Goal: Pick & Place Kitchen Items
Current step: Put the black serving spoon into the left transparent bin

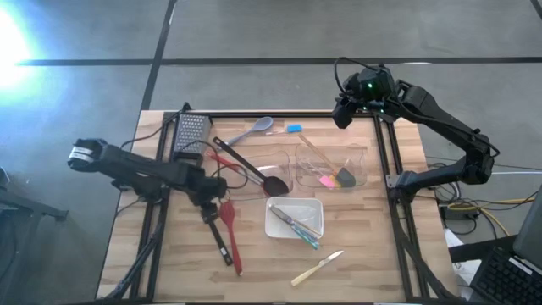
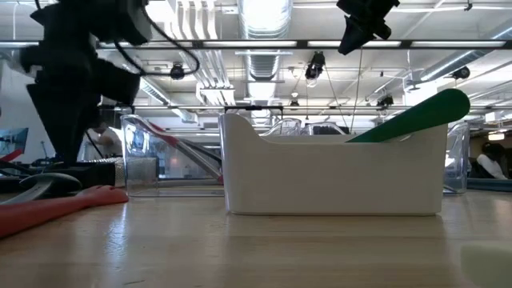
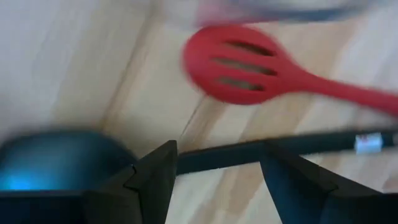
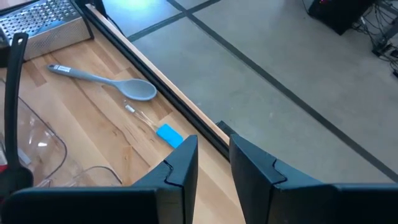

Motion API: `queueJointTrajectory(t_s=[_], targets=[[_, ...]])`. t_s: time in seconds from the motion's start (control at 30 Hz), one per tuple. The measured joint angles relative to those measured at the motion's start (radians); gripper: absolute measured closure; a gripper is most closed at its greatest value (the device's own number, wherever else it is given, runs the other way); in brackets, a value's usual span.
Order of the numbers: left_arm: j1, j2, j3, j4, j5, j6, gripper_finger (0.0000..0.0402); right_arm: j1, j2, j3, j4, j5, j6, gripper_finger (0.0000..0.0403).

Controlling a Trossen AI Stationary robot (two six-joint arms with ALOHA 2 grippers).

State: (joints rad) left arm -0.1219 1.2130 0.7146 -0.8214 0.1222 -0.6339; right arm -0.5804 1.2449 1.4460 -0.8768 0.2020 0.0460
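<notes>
A black ladle (image 1: 218,239) lies on the wooden table at the near left, beside a red slotted spoon (image 1: 232,239). My left gripper (image 1: 210,202) points down over the ladle's handle. In the left wrist view it is open (image 3: 217,168). The black handle (image 3: 323,144) runs beneath the gap from one finger to the other, and the bowl (image 3: 56,162) lies to one side. The red spoon's head (image 3: 239,65) lies just beyond. My right gripper (image 4: 214,149) is raised over the table's far right corner (image 1: 343,114). Its fingers stand a little apart with nothing between them.
A grey spoon (image 4: 118,84) and a blue spatula (image 4: 168,134) lie near the far edge, next to a metal grater (image 1: 191,131). At mid-table stand clear bins (image 1: 330,165) holding utensils and a second black ladle (image 1: 250,167). A white tray (image 1: 295,219) and a knife (image 1: 318,267) lie nearer.
</notes>
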Motion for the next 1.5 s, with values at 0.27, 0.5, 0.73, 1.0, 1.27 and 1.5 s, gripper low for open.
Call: queueJointTrajectory(t_s=[0.27,0.5,0.73,1.0,1.27,1.5], targets=[[-0.007,0.103,-0.001,-0.088,0.048,-0.353,0.0168,0.0,0.0,0.0,-0.011,-0.002,0.004,0.0307],[-0.009,0.114,-0.001,-0.094,0.024,-0.498,0.0168,0.0,0.0,0.0,-0.017,-0.003,-0.023,0.03],[0.0,0.113,-0.001,-0.068,0.041,-0.645,0.0168,0.0,0.0,0.0,-0.045,-0.003,-0.064,0.0312],[0.001,0.113,-0.003,-0.065,0.003,-0.924,0.0168,0.0,0.0,0.0,-0.055,0.0,-0.163,0.0325],[-0.005,0.119,-0.054,0.087,-0.079,-1.147,0.0168,0.0,-0.004,-0.004,-0.093,0.007,-0.183,0.0317],[-0.038,0.111,-0.078,0.076,-0.017,-1.21,0.0168,0.0,0.002,-0.004,-0.093,0.002,-0.199,0.0307]])
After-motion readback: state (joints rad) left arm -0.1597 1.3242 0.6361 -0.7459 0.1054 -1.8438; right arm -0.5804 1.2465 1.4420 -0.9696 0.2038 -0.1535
